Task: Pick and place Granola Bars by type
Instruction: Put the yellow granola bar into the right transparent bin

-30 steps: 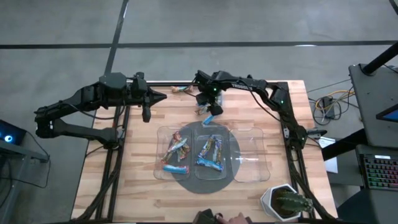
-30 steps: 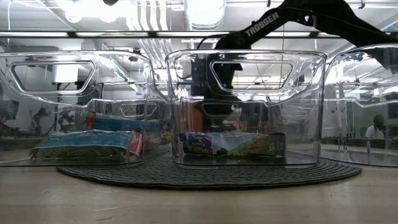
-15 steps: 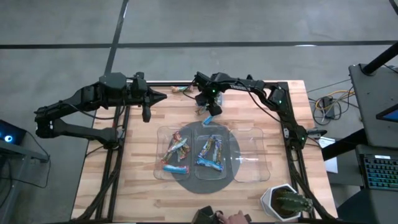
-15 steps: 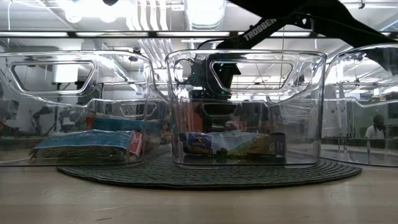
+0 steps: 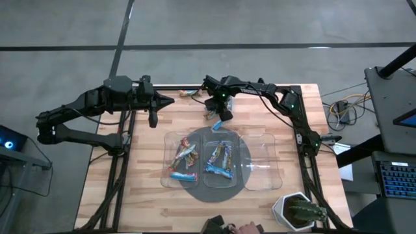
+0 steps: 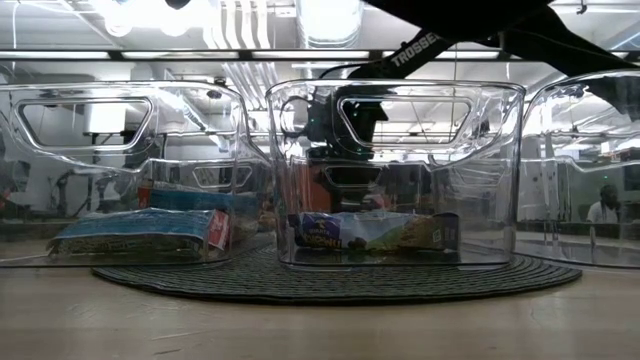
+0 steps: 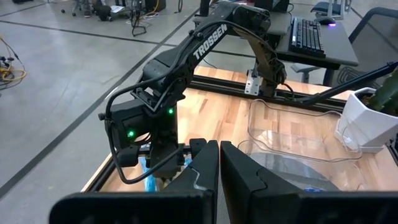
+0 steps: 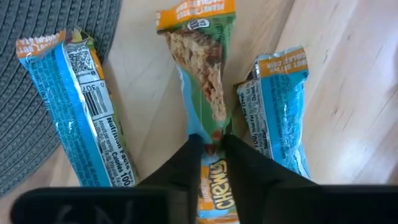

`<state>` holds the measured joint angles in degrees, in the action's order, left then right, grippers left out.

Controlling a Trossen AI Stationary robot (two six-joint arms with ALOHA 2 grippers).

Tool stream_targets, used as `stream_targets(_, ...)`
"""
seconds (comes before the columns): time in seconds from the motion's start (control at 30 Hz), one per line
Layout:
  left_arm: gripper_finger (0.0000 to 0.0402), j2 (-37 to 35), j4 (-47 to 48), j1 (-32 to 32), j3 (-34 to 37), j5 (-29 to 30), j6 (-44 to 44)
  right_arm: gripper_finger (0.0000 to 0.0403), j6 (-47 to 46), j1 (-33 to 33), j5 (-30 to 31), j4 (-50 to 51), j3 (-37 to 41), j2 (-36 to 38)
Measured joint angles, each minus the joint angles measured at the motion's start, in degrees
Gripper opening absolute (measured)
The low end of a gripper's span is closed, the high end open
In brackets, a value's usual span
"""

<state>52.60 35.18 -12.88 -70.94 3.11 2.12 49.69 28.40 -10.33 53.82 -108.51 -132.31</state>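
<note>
Three granola bars lie side by side on the wood at the table's far middle: an orange-and-green bar (image 8: 198, 74) between two blue ones (image 8: 81, 106) (image 8: 277, 102). My right gripper (image 8: 209, 140) (image 5: 218, 112) stands over them, shut on the middle bar. Three clear trays sit on a dark round mat (image 5: 214, 188). The left tray (image 5: 168, 156) holds red-multicoloured bars (image 5: 183, 156), the middle tray (image 5: 220, 133) holds blue bars (image 5: 220, 162), and the right tray (image 5: 263, 159) shows none. My left gripper (image 5: 170, 101) (image 7: 219, 163) hovers shut at the far left. My right gripper pinches the orange-and-green bar at about mid-length (image 8: 210, 127), one finger on each long side. The fingers come from above, pointing down, and lie across the bar. The wrapper is squeezed narrow there. The bar lies flat on the wood between the two blue bars.
Another wrapped bar (image 5: 188, 93) lies at the table's far edge. A potted plant in a white pot (image 5: 296, 211) stands at the near right corner. A person's hand (image 5: 246, 228) shows at the near edge. Bare wood lies left and right of the mat.
My right arm has come down a little over the loose bars at the far middle. The bars and trays have stayed where they were.
</note>
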Motion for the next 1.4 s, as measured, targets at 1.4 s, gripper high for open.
stream_targets(1.4,0.0000,0.0,0.0,0.0,0.0,0.8,0.9,0.0008,-5.4,0.0,3.0,1.8,0.0,2.6)
